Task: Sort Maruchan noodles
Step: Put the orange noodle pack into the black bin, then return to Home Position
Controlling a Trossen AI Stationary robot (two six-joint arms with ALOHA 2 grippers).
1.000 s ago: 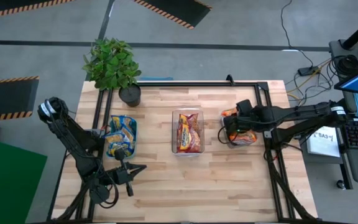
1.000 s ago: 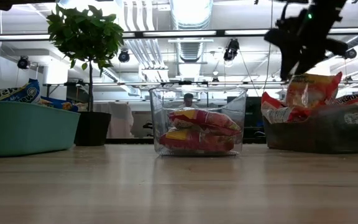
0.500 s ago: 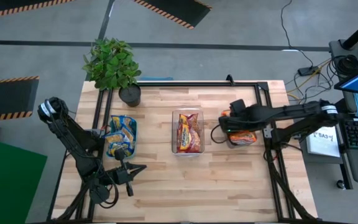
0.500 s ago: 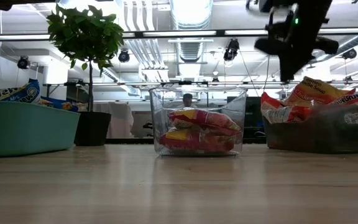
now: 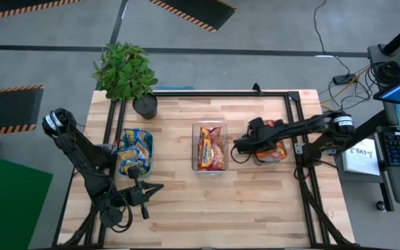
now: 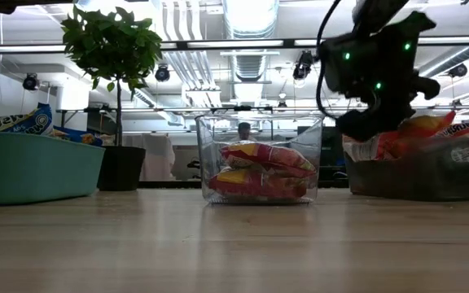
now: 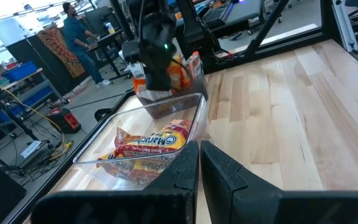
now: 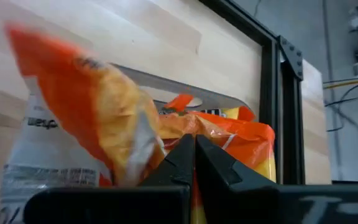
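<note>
Right end effector (image 5: 237,148) has moved lower over the grey bin (image 5: 281,157), fingers closed, empty. Orange-edged noodles (image 5: 271,151) in grey bin. Still working at the grey bin.

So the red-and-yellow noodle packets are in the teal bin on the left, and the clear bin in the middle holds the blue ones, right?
Not quite, you have the two swapped. The high view shows the red-and-yellow packets lying in the clear bin in the middle, and the blue-edged packets in the teal bin on the left. The left wrist view also shows red-and-yellow packets inside the clear bin.
</note>
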